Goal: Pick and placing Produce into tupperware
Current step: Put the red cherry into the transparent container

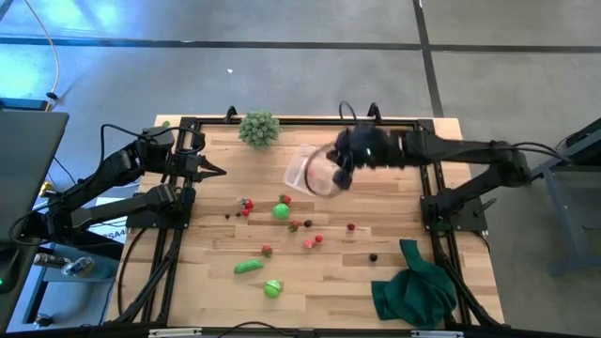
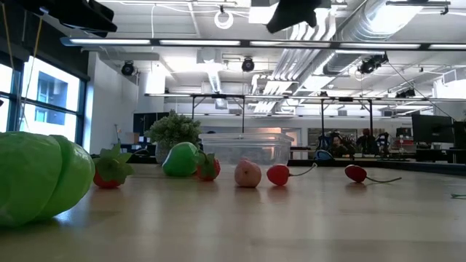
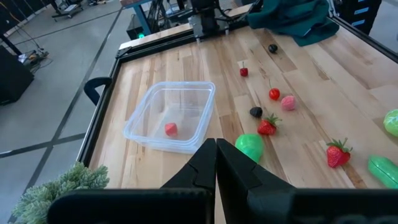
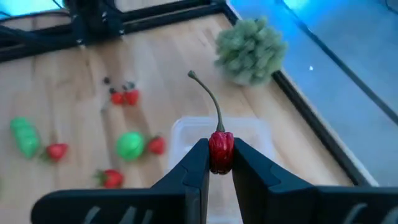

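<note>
The clear square tupperware rests on its base at the far middle of the table; the left wrist view shows it with one red piece inside. My right gripper hovers over the tupperware, shut on a red cherry. My left gripper waits shut near the table's left edge, fingertips together. Loose produce lies on the wood: a green round piece, a green oblong one, red berries and dark berries. My right gripper pinches the cherry's round red body between its two fingertips. The fingers come from above, slanting from the table's right. The cherry is lifted clear over the tupperware, and its thin stem sticks out free beyond the fingertips.
A spiky pale-green ball sits at the far edge beside the tupperware. A dark green cloth lies heaped at the near right corner. A black frame rail runs around the table. Bare wood lies between the tupperware and the right edge.
</note>
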Robot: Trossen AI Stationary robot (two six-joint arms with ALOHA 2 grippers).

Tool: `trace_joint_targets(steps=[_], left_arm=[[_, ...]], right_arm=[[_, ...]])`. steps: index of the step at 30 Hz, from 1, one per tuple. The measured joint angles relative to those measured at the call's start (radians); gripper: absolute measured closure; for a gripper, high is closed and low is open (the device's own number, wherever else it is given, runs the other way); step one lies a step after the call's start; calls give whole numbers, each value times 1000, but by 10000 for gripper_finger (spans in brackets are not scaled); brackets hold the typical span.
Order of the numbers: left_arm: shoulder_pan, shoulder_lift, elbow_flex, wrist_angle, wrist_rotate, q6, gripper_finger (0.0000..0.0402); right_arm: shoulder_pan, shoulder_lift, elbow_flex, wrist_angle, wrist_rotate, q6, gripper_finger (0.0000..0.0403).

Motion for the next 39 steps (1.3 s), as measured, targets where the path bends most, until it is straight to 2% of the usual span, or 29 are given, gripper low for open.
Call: trace_joint_targets(steps=[4,9,17,24,39], left_arm=[[0,0,0,0,0,0,399],[0,0,0,0,0,0,399],[0,0,0,0,0,0,399],[0,0,0,0,0,0,399],[0,0,0,0,0,0,399]], right_arm=[[-106,108,76,-8,-112,-41,361],[-181,325,150,-92,-225,-45,361],[-258,583,248,-208,-253,-59,361],[-285,669,263,-251,-290,-58,361],[-285,732,263,-258,-310,-52,361]])
